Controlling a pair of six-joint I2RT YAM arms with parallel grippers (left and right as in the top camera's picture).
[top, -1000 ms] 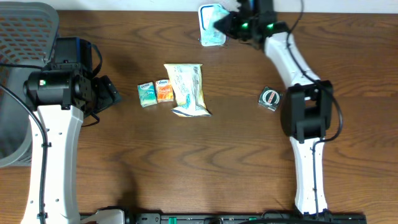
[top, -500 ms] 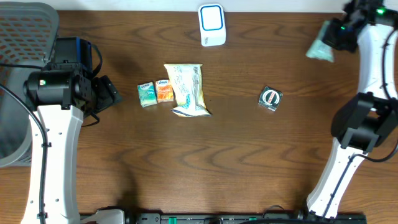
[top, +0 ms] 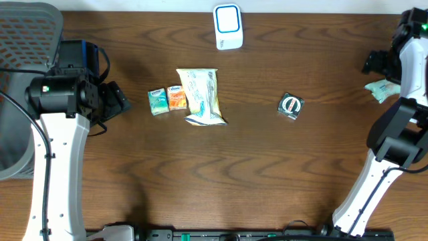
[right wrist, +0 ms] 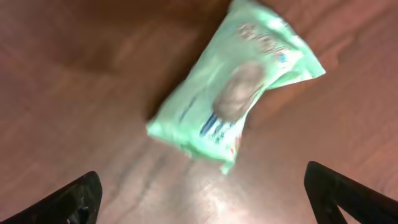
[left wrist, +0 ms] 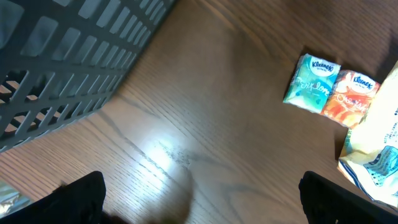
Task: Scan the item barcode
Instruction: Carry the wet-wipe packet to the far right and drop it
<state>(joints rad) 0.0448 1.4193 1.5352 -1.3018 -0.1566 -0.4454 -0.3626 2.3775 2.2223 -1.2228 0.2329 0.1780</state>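
Since the earlier overhead view the right arm [top: 400, 127] has swung away from the scanner [top: 228, 27] at the far edge, out to the right-hand edge of the tabletop [top: 267, 174]. The green packet [right wrist: 230, 87] it carried now lies flat on the wood there. The right jaws are released. In the right wrist view their dark fingertips [right wrist: 74, 196] stand wide at the lower corners with nothing between them. The packet lies ahead of them and apart, its long axis running diagonally from lower left to upper right. The left arm [top: 57, 134] has not shifted. It sits beside the grey basket [top: 27, 40], and the left jaws are likewise spread and empty, facing the cluster at centre.

By the layout, the packet looks finished with and another item is due at the scanner. The printed pouch [top: 200, 96] lies mid-tabletop between the arms, its long axis running near to far. The small black box [top: 290, 106] lies well to the left of the right jaws, toward centre, and is nearer the right arm than the left. The teal tissue pack [top: 158, 102] and the orange tissue pack [top: 176, 98] touch side by side just left of the pouch, nearer the left jaws.
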